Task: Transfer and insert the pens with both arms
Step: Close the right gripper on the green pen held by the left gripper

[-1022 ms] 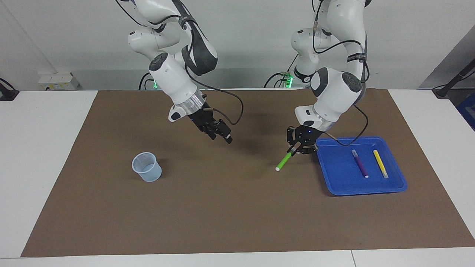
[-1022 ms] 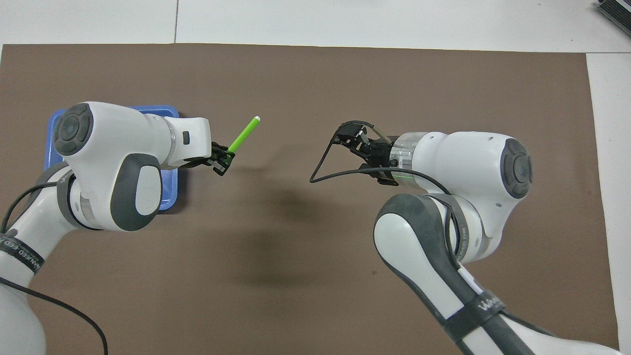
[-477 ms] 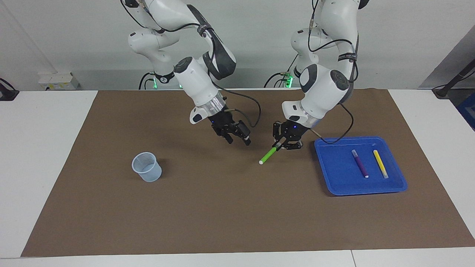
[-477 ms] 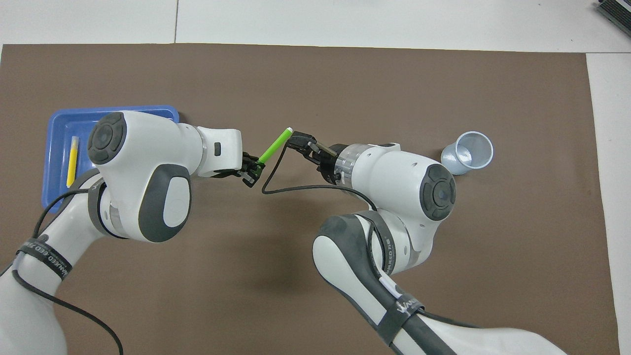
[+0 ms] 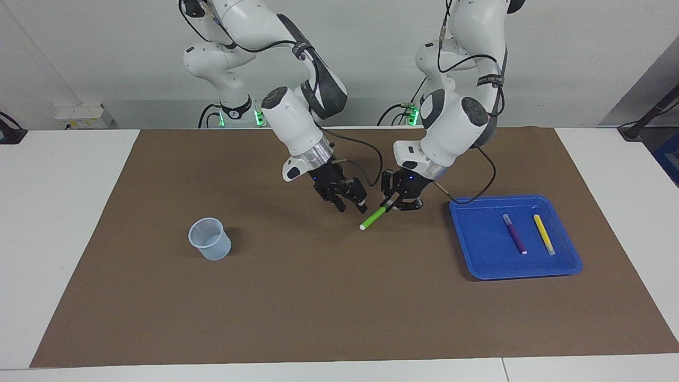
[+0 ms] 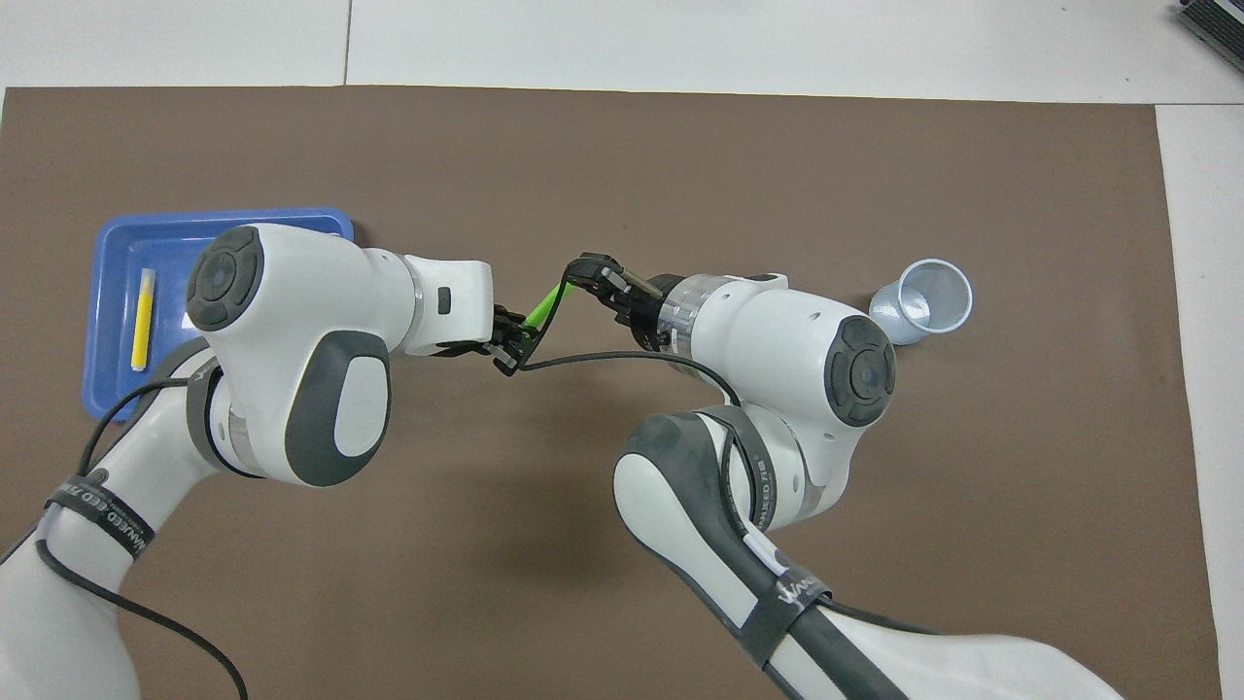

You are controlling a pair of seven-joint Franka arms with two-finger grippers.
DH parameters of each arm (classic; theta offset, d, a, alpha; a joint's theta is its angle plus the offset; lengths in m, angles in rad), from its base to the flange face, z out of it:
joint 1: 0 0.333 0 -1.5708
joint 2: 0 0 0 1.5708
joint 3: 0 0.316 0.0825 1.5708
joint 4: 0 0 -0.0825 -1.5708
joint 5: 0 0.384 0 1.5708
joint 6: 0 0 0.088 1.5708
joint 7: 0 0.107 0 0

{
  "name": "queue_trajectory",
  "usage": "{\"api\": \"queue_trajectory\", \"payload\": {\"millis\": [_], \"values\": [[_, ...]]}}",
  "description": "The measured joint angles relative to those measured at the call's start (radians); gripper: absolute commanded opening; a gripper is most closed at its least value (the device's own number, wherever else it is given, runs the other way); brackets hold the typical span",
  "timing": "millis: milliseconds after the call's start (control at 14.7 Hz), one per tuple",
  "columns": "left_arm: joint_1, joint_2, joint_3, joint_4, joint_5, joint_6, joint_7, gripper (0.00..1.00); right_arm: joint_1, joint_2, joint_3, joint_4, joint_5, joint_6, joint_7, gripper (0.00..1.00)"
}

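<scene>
three pens (image 5: 374, 217) – one tray (image 5: 477, 265), one cup (image 5: 209, 239)

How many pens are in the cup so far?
None yet: the cup looks empty. The left claw holds the green pen over the mat, with the right claw reaching for it. The purple pen and yellow pen wait in the blue tray.

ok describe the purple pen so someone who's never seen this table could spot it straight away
Find the blue tray on the brown mat, at the left arm's end of the table. Two pens lie side by side in it, apart from each other. The purple pen is the darker one, lying toward the middle of the table from the yellow pen.
</scene>
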Motion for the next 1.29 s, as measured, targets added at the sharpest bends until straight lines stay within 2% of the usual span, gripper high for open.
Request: {"api": "queue_trajectory", "payload": {"millis": [136, 409, 1294], "values": [[-0.005, -0.009, -0.004, 0.000, -0.051, -0.020, 0.001, 0.00, 0.000, 0.017, 0.000, 0.019, 0.000, 0.000, 0.000, 0.71], [-0.022, -0.037, -0.005, -0.002, -0.071, -0.056, -0.019, 0.00, 0.000, 0.033, -0.001, 0.040, 0.000, 0.000, 0.000, 0.61], [-0.024, -0.042, -0.005, -0.004, -0.072, -0.064, -0.035, 0.00, 0.019, 0.038, 0.002, 0.043, 0.000, -0.004, 0.001, 0.61]]}}
